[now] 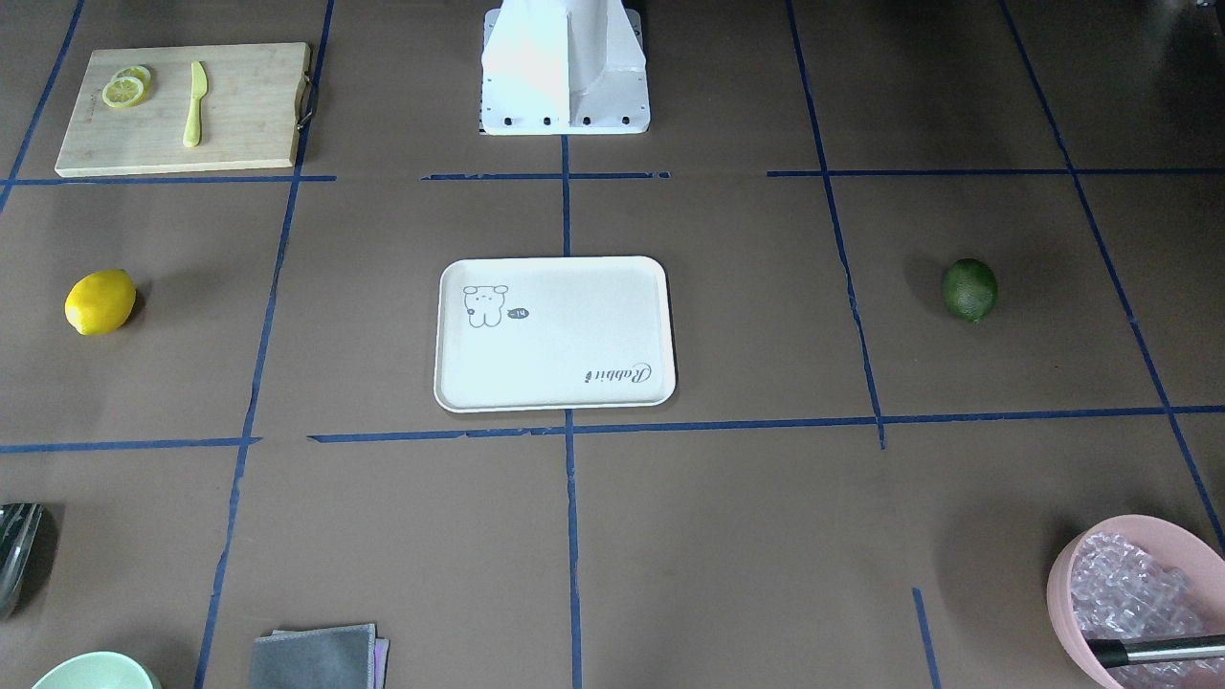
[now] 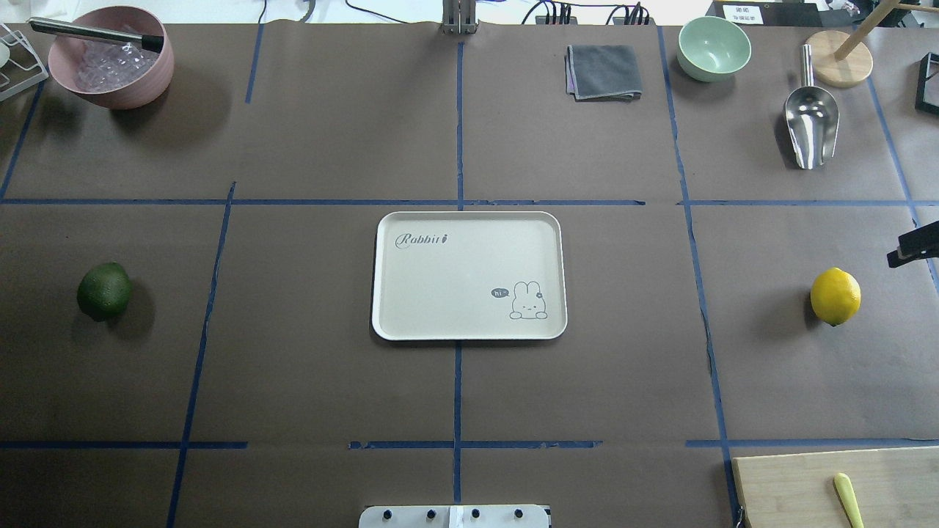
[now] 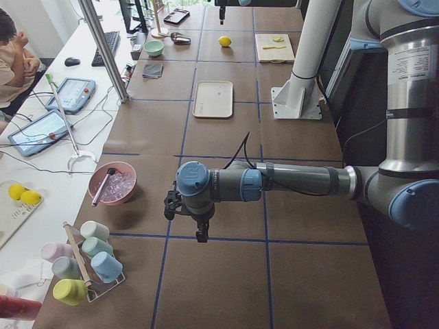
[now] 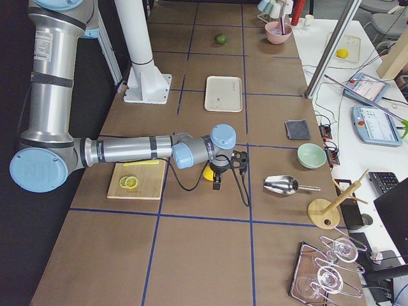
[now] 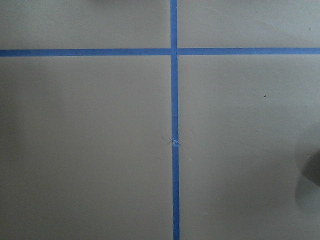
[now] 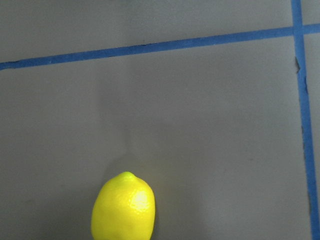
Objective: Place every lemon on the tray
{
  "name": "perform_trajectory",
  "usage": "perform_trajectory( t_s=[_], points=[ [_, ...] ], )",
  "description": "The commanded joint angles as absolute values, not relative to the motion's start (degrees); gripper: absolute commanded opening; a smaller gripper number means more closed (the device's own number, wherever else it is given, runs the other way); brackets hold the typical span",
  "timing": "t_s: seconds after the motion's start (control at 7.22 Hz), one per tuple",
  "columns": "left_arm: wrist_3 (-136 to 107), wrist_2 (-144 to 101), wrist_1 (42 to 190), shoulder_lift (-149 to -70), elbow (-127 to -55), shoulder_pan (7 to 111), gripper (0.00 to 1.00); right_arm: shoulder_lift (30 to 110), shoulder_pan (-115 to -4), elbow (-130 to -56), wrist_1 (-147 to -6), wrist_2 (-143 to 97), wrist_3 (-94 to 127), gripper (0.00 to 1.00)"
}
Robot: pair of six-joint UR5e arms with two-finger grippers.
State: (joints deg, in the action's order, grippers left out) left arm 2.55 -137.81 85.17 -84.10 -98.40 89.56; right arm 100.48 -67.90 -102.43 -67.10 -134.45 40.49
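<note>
The yellow lemon lies on the brown table toward the robot's right. The dark green avocado lies toward the robot's left. The cream tray sits bare at the table's middle. My right gripper hangs just over the yellow lemon, which fills the bottom of the right wrist view. My left gripper hangs over bare table and tape lines near the left end. I cannot tell whether either gripper is open or shut. Neither holds anything that shows.
A bamboo cutting board with lemon slices and a yellow knife sits near the robot's right. A pink bowl, grey cloth, green bowl and metal scoop line the far edge.
</note>
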Motion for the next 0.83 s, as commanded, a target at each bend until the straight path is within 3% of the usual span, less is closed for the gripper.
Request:
perform_trajectory(
  t_s=[0.0,0.69],
  points=[
    [2.55,-137.81,85.17,-84.02,-98.35,89.56,1.00,100.81,-63.11,-102.22,-61.44,-132.37,50.80,0.99],
    [2.46,-137.90,85.25,-84.11,-98.44,89.56,1.00,98.70,-56.60,-101.26,-61.44,-125.24,56.25,0.99]
  ],
)
